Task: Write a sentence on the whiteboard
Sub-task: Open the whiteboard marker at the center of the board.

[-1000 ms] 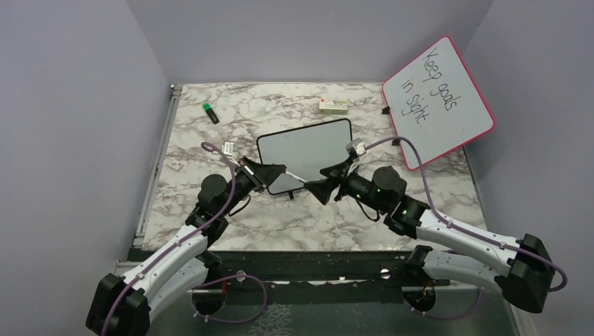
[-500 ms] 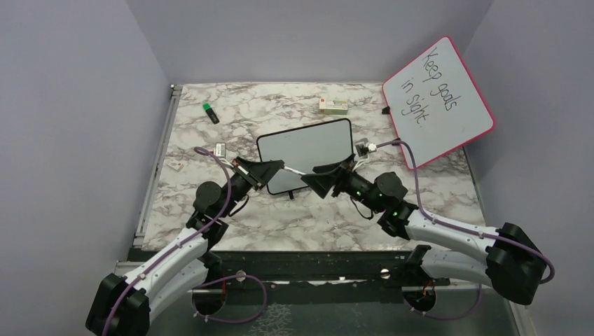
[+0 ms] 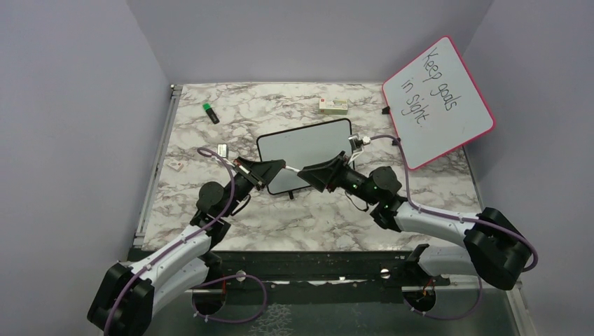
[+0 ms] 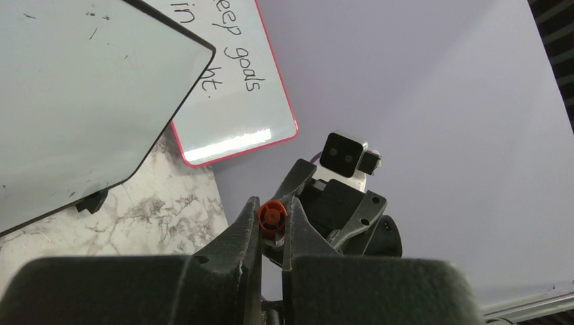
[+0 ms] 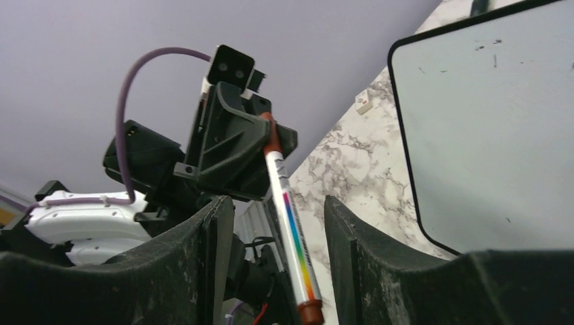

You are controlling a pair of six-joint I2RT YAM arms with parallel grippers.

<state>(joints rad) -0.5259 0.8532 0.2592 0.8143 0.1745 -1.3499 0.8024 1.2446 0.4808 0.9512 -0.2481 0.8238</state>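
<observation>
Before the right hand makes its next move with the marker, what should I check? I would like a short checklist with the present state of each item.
1. Left hand shut on the marker at its cap end: ok.
2. Marker lies between the right hand's fingers: ok.
3. Right hand closed on the marker: not ok; a gap shows on each side.
4. Cap off: not ok; the red-brown cap seems to be on, at the left hand.
5. Whiteboard flat on the table and bare, no sentence yet: ok.
</observation>
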